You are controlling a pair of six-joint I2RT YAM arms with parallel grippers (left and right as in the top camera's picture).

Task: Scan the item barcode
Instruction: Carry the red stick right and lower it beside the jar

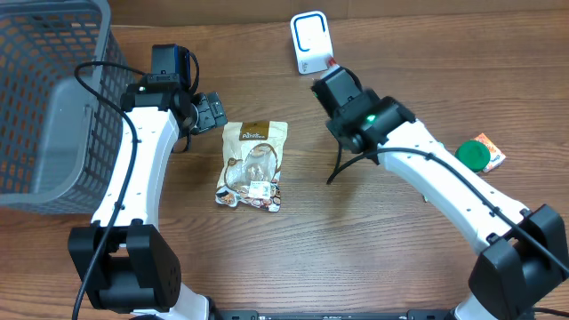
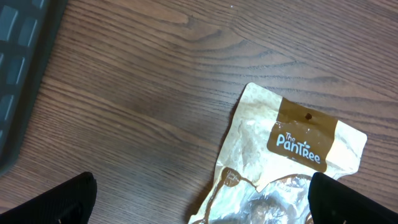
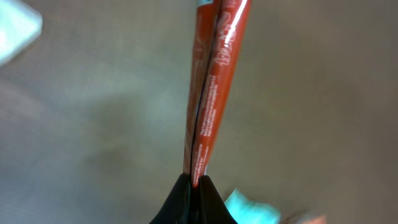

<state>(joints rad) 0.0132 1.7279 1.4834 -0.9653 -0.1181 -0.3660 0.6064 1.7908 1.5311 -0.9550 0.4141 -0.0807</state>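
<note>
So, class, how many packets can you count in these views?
4: the Pantree pouch lying mid-table, a red packet pinched in the right gripper, an orange packet on the right beside a green lid, a teal packet partly under the right arm. The basket may hide more.

Soft, even light, faint shadows; right wrist view blurred behind the glossy red packet (image 3: 208, 93).
</note>
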